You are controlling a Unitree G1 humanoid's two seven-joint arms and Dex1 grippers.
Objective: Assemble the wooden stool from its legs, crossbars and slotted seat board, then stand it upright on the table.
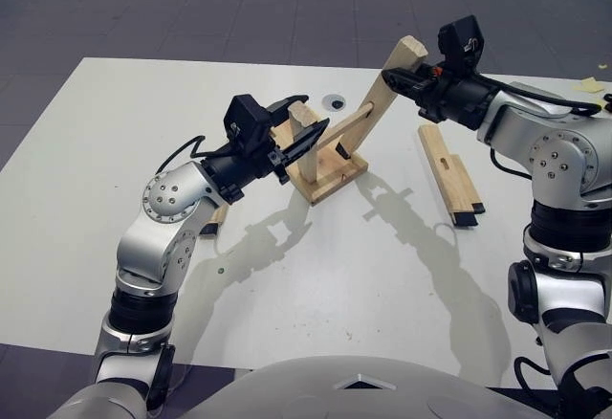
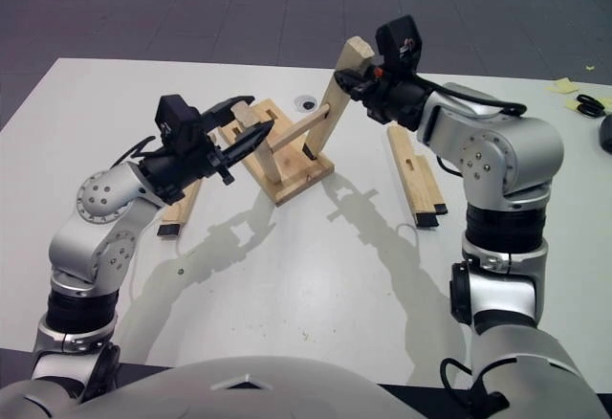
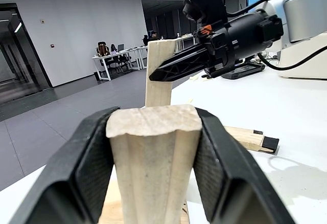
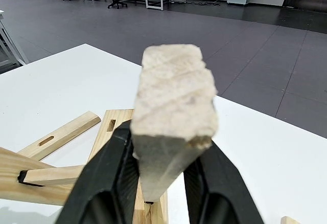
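- My left gripper [image 1: 306, 121] is clamped on the top end of the short leg [image 1: 308, 163]. The wrist camera shows both fingers [image 3: 89, 162] pressed flat against the wood.
- My right gripper [image 1: 390, 77] has the tall leg [image 1: 378, 103] just under its top end, with the fingers [image 4: 115, 178] closed on it. That leg leans toward the right edge of the table [image 1: 115, 132].
- The seat board [image 1: 335, 182] lies flat near the middle of the far edge, and both legs have their feet down on it. The crossbar [image 1: 342, 129] runs between the two legs.
- A spare leg [image 1: 448, 178] lies flat toward the right edge. Another piece [image 2: 179, 210] sits under my left arm, toward the left edge.
- I judge this step to be seating the tall leg, and the stool looks well short of done.
- To do it well, I'd use the left grip as a firm anchor so the board can't skid.
- I'd swing the tall leg upright slowly about its foot, watching that the crossbar end stays lined up with its slot.
- I'd press straight down only once the leg stands square. Pushing while it is tilted could jam the joint or tip the board.
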